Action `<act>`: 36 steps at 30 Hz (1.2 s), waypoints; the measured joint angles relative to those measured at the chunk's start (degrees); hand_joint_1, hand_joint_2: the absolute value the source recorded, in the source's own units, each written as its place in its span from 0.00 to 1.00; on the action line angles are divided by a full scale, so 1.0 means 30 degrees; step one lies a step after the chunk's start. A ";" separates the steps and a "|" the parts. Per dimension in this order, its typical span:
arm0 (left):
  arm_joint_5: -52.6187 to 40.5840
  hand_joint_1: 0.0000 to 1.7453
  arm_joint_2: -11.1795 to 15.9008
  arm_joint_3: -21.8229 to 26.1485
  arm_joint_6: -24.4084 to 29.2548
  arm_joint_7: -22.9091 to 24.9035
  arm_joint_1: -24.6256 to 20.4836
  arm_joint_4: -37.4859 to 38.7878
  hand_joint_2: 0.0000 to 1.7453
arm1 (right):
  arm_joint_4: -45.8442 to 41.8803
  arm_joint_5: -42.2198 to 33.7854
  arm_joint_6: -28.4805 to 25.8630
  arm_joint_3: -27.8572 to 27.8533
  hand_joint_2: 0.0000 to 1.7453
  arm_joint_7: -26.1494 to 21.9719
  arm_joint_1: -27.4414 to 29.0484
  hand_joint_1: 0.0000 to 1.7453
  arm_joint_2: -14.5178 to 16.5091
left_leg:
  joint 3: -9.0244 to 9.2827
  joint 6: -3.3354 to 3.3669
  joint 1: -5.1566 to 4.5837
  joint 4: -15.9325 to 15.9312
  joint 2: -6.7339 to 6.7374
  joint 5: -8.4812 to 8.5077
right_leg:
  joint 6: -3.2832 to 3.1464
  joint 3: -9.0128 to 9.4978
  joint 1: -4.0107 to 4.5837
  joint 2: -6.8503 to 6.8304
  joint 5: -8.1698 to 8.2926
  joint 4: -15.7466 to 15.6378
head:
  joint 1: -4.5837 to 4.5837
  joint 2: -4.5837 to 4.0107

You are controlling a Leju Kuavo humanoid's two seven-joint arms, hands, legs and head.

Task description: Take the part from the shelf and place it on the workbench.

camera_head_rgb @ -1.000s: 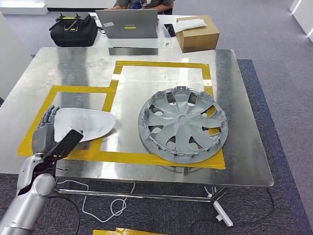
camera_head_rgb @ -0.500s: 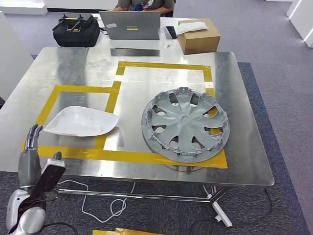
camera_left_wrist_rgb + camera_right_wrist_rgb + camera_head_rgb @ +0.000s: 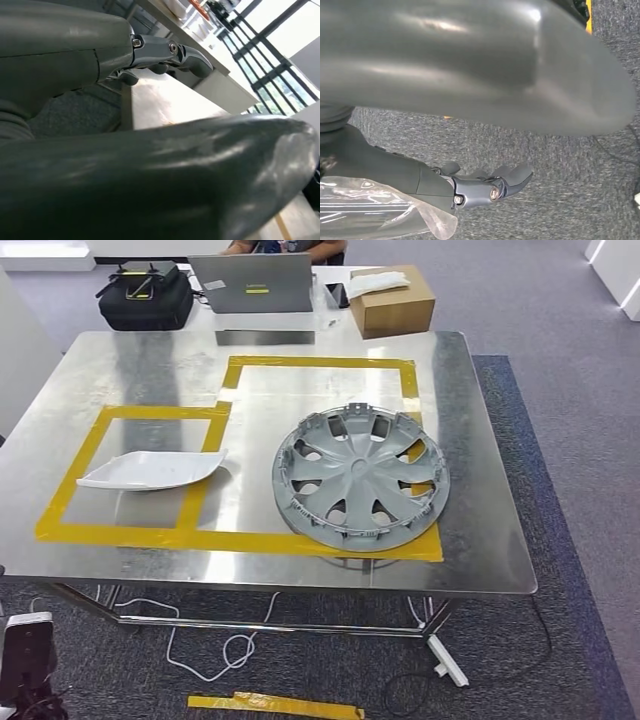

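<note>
The white part [image 3: 151, 470] is seen lying flat on the metal workbench [image 3: 490, 540], inside the smaller yellow tape frame [image 3: 90, 440], its pointed end overlapping the tape strip toward the grey wheel cover [image 3: 361, 478], which is set well apart in the larger frame; the placing is judged done for this piece. The left hand [image 3: 151, 120] is seen from its wrist camera with fingers [image 3: 188, 55] stretched out and apart from the thick thumb, nothing held; the right hand [image 3: 478, 125] is likewise seen spread and empty over grey carpet [image 3: 565, 200], with a clear plastic wrap [image 3: 376, 205] beside the wrist. Risks are judged from here: the part could be nudged off its frame if an arm is swung near the table edge; the loose white cable [image 3: 226, 650] and the tape strip [image 3: 275, 704] on the floor could be snagged underfoot if a turn toward the shelf is made carelessly.
</note>
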 joint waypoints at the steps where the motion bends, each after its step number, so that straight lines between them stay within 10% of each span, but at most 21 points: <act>1: -0.0082 0.00 -0.0175 0.0339 -0.0011 -0.0007 0.0026 0.0084 0.00 | -0.0029 -0.0038 -0.0033 0.0055 0.00 0.0017 0.0019 0.00 0.0002 | 0.0758 0.0066 -0.0035 -0.1246 -0.0019 0.0285 | 0.0096 -0.0073 0.0024 0.0003 0.0164 -0.0006 | 0.0011 0.0002; 6: -0.0261 0.00 -0.0915 0.1501 -0.0051 -0.0037 0.0229 0.0527 0.00 | -0.0135 -0.0102 -0.0088 0.0219 0.00 0.0036 0.0100 0.00 0.0004 | 0.0887 0.0448 -0.0155 -0.2485 0.0031 0.0891 | 0.0645 -0.0289 -0.0030 -0.0029 0.0437 0.0000 | -0.0120 0.0007; 11: -0.0314 0.00 -0.1346 0.1949 -0.0159 -0.0011 0.0313 0.0805 0.00 | -0.0149 -0.0111 -0.0102 0.0281 0.00 0.0040 0.0157 0.00 0.0000 | -0.0479 0.0803 -0.0220 -0.2455 0.0184 0.1988 | 0.0835 -0.1105 -0.0035 -0.0025 -0.3497 0.4678 | -0.0048 0.0000; 13: -0.0370 0.00 -0.1505 0.2177 -0.0417 0.0153 0.0310 0.0947 0.00 | -0.0153 -0.0151 -0.0122 0.0303 0.00 0.0046 0.0160 0.00 0.0000 | -0.1097 0.0781 -0.0298 -0.2272 0.0220 0.2346 | 0.0781 -0.0330 -0.0011 -0.0026 -0.2720 0.5080 | -0.0051 0.0000; 15: -0.0301 0.00 -0.1743 0.2619 -0.0772 0.0330 0.0294 0.1253 0.00 | -0.0160 -0.0195 -0.0155 0.0337 0.00 0.0077 0.0155 0.00 0.0000 | -0.1604 0.0725 -0.0364 -0.2003 0.0247 0.2589 | 0.0612 0.1660 0.0047 -0.0029 -0.1835 0.2905 | -0.0055 0.0000; 17: -0.0113 0.00 -0.2019 0.3174 -0.1079 0.0373 0.0265 0.1748 0.00 | -0.0220 -0.0222 -0.0195 0.0383 0.00 0.0169 0.0147 0.00 0.0000 | -0.1890 0.0604 -0.0430 -0.1758 0.0258 0.2796 | 0.0449 0.3648 0.0120 -0.0046 -0.2159 0.0025 | -0.0066 0.0000; 19: 0.0036 0.00 -0.2278 0.3823 -0.1380 0.0375 0.0204 0.2440 0.00 | -0.0315 -0.0246 -0.0257 0.0424 0.00 0.0322 0.0199 0.00 0.0000 | -0.2043 0.0412 -0.0438 -0.1662 0.0264 0.3067 | 0.0305 0.4245 0.0177 -0.0062 -0.2564 -0.1245 | -0.0068 0.0002; 22: 0.0255 0.00 -0.2642 0.4955 -0.1959 0.0488 0.0149 0.3618 0.00 | -0.0507 -0.0255 -0.0337 0.0523 0.00 0.0601 0.0413 0.00 0.0007 | -0.2400 0.0057 -0.0376 -0.1163 0.0124 0.2513 | -0.0095 0.3771 0.0057 -0.0134 -0.2156 -0.1415 | -0.0091 0.0000; 26: 0.0492 0.00 -0.3104 0.6450 -0.2566 0.0628 0.0061 0.5336 0.00 | -0.0867 -0.0260 -0.0405 0.0696 0.00 0.0843 0.0651 0.00 0.0007 | -0.3283 -0.0409 -0.0077 0.3020 0.0002 -0.0759 | -0.0284 0.2780 0.0036 -0.0190 -0.1371 -0.1378 | -0.0201 0.0000; 28: 0.0433 0.00 -0.3264 0.6976 -0.2829 0.0798 -0.0050 0.5980 0.00 | -0.0945 -0.0260 -0.0430 0.0714 0.00 0.0920 0.0693 0.00 0.0007 | -0.2858 -0.0538 0.0051 0.3671 0.0002 -0.0272 | -0.0194 0.2289 0.0024 -0.0222 -0.1045 -0.1221 | -0.0201 0.0000; 32: -0.0489 0.00 -0.3560 0.8074 -0.3273 0.1218 -0.0431 0.7718 0.00 | -0.1191 -0.0244 -0.0397 0.0794 0.00 0.1086 0.0775 0.00 0.0007 | 0.0398 -0.0536 0.0243 -0.0978 -0.0084 0.1126 | 0.0178 0.1371 0.0042 -0.0210 -0.0560 -0.0541 | -0.0197 0.0000; 36: -0.2343 0.00 -0.3875 0.9271 -0.3707 0.1450 -0.0680 0.9919 0.00 | -0.1339 -0.0237 -0.0022 0.0802 0.00 0.1228 0.0846 0.00 0.0007 | 0.0608 0.0044 0.0156 -0.2197 -0.0071 0.0955 | 0.0657 0.0825 0.0022 -0.0168 -0.0258 -0.0196 | -0.0183 0.0002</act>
